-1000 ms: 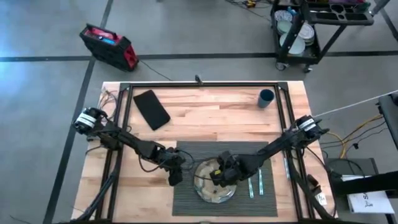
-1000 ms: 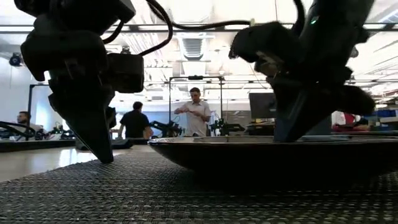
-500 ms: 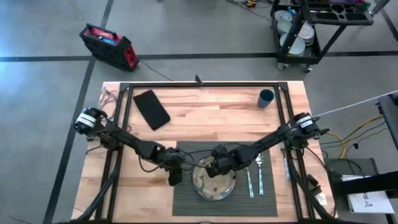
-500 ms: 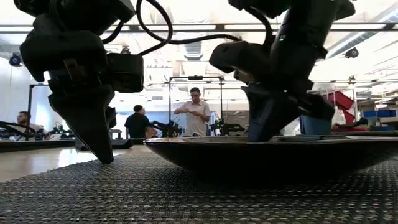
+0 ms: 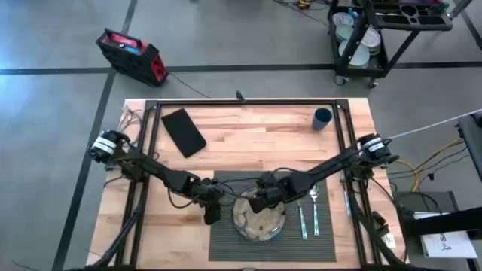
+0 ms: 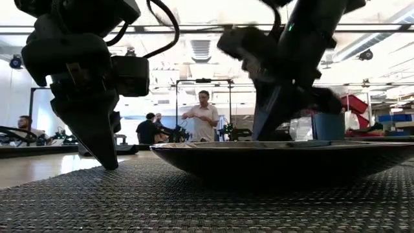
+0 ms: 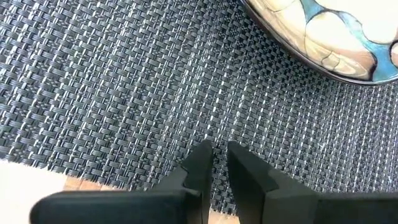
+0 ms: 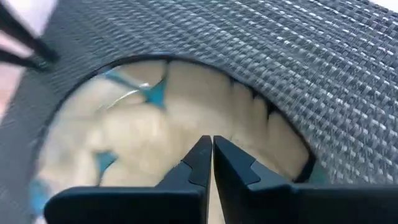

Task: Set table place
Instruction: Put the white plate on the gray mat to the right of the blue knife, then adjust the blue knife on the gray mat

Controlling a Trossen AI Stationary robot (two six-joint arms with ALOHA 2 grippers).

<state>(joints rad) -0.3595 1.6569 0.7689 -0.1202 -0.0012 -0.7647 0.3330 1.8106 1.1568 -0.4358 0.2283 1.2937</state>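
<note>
One ribbed dark grey placemat (image 5: pixel 233 245)

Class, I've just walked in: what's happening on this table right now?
A two-armed robot is laying a place setting. A plate sits on the placemat, with two pieces of cutlery beside it. The right gripper, shut and empty, hovers over the plate's rim. The left gripper, also shut, rests on the mat left of the plate.

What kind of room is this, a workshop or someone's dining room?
Most likely a robotics lab or workshop, not a home. The table stands on a bare concrete floor, a wheeled cart of dishes waits nearby, and people stand among other equipment under industrial ceiling lights.
</note>
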